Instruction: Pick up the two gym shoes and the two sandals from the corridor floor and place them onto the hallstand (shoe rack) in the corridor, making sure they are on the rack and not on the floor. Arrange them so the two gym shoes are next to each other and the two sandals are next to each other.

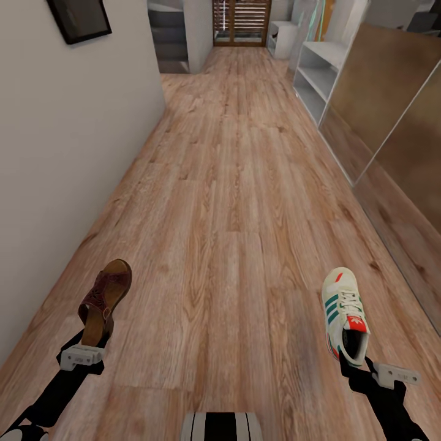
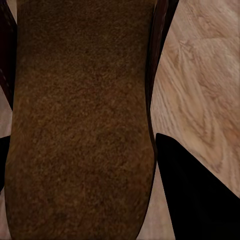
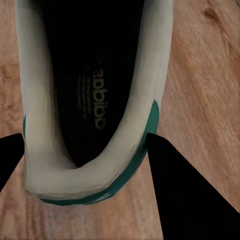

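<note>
A maroon-brown sandal point(image 1: 105, 300) is held up off the corridor floor point(image 1: 233, 202) at the lower left, with my left gripper point(image 1: 92, 343) shut on its heel end. The left wrist view looks along the sandal's tan footbed point(image 2: 82, 115), a black finger point(image 2: 195, 195) on each side of it. At the lower right, a cream gym shoe point(image 1: 345, 312) with green stripes is held by its heel in my shut right gripper point(image 1: 355, 365). The right wrist view looks into the gym shoe's dark opening point(image 3: 95, 100) between the black fingers point(image 3: 190, 195). The pale hallstand point(image 1: 318, 76) stands far ahead on the right.
A white wall point(image 1: 67, 153) with a dark framed picture point(image 1: 78, 18) runs along the left. Brown panelled sliding doors point(image 1: 392, 122) line the right side. A slatted wooden door point(image 1: 242, 21) closes the corridor's far end. Bare planks stretch ahead between the two walls.
</note>
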